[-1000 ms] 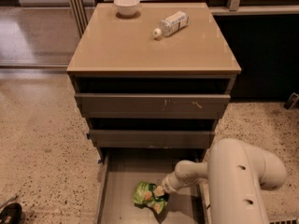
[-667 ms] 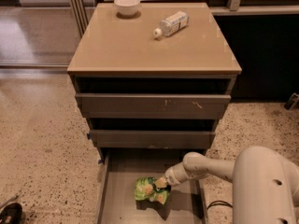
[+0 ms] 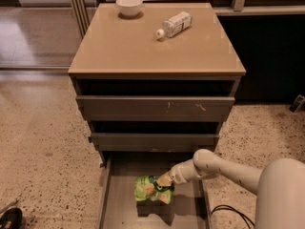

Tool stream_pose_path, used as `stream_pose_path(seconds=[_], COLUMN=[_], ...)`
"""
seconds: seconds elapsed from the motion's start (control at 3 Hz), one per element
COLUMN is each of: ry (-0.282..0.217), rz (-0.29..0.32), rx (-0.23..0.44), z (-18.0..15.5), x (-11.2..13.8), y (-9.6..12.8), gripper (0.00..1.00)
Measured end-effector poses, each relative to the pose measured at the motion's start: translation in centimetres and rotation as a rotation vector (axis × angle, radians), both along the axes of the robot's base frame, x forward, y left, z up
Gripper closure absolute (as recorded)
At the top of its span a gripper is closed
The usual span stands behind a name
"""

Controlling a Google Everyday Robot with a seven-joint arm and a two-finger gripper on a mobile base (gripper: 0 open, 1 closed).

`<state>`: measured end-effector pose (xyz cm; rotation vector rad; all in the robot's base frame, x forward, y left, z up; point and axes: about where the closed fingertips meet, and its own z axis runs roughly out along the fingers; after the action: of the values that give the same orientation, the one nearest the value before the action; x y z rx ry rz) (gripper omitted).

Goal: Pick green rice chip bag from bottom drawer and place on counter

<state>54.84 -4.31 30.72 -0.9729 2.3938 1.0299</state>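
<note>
The green rice chip bag hangs in the open bottom drawer, a little above its grey floor, with its shadow under it. My gripper reaches in from the lower right and is shut on the bag's right upper edge. The tan counter is the top of the cabinet, above the two upper drawers.
A clear plastic bottle lies on its side on the counter's back right. A white bowl stands at its back left. The two upper drawers stick out slightly over the bottom one. Speckled floor surrounds the cabinet.
My arm has stretched out and risen. The bag has come up from the drawer floor and moved slightly toward the back with the gripper.
</note>
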Motion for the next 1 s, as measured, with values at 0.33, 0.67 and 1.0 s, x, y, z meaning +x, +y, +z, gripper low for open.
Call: stream_pose_path(seconds=[0.33, 0.67, 1.0], ry=[-0.009, -0.016, 0.002], rz=[0.006, 0.015, 0.033], rx=[0.003, 0.04, 0.094], z=[1.8, 6.6, 13.4], x=[0.5, 2.2, 1.8], y=[0.7, 1.6, 1.8], gripper=[1.0, 1.0, 1.0])
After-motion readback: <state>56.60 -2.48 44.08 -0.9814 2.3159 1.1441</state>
